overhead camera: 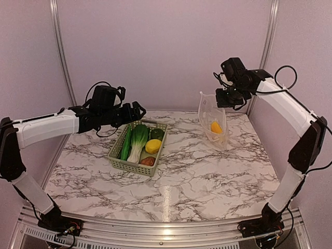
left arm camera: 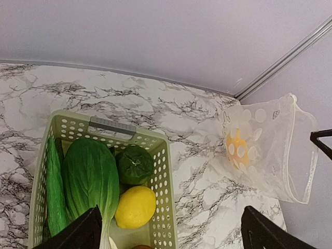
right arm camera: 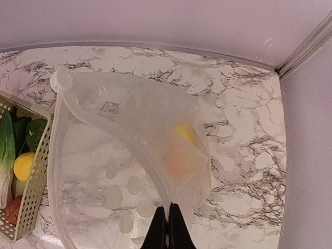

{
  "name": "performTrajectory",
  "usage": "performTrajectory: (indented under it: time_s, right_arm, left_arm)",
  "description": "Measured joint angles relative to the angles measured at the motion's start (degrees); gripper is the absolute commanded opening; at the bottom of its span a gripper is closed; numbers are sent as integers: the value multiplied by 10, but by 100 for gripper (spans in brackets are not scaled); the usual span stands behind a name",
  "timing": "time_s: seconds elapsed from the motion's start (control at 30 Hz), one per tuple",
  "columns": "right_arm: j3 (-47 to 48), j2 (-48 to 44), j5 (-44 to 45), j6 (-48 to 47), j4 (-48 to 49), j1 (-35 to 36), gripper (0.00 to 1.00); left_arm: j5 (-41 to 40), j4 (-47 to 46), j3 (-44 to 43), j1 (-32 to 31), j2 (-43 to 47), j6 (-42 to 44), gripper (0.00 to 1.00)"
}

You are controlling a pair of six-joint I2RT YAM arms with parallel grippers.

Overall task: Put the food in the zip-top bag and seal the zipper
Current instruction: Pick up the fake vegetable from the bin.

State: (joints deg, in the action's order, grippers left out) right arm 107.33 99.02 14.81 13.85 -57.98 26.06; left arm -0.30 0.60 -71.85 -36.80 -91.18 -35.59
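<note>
The clear polka-dot zip-top bag (overhead camera: 211, 120) stands at the back right, mouth open, with an orange-yellow fruit (overhead camera: 216, 127) inside. My right gripper (right arm camera: 167, 228) is shut on the bag's mouth edge and holds it up; the bag (right arm camera: 129, 155) fills the right wrist view. In the pale green basket (overhead camera: 120, 154) lie a long green vegetable (overhead camera: 126, 145), a leafy green with white stem (overhead camera: 138, 140), a dark green round piece (overhead camera: 156, 133), a yellow lemon (overhead camera: 152, 146) and a brown piece (overhead camera: 148, 161). My left gripper (left arm camera: 171, 231) is open and empty above the basket.
The marble table (overhead camera: 207, 176) runs to lilac walls at the back and sides, with metal corner posts (overhead camera: 267, 46). The basket's grey handle (left arm camera: 112, 126) faces the back wall. The bag (left arm camera: 270, 150) shows to the right in the left wrist view.
</note>
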Motion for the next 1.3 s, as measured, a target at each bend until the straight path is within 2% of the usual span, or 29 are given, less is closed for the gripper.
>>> performTrajectory:
  time_s: [0.13,0.2,0.33,0.6,1.03,1.17,1.3]
  right_arm:
    - [-9,0,-6,-6,8,0,0]
    - [-33,0,-19,-6,28,1,0]
    - [-72,20,-45,-3,46,12,0]
    - [-71,74,-78,-6,59,76,0]
    - [-69,76,-110,-7,56,88,0]
    - [-69,76,-115,-7,53,88,0]
    - [-69,76,-118,-6,52,88,0]
  left_arm:
    - [0,49,6,0,1,25,76]
    - [1,86,-9,-1,-10,35,74]
    - [2,166,-82,-1,-70,49,71]
    - [-24,282,-238,2,-207,77,69]
    - [-49,341,-386,23,-361,96,68]
    - [-54,348,-403,26,-390,110,67]
    - [-61,355,-409,28,-405,118,63]
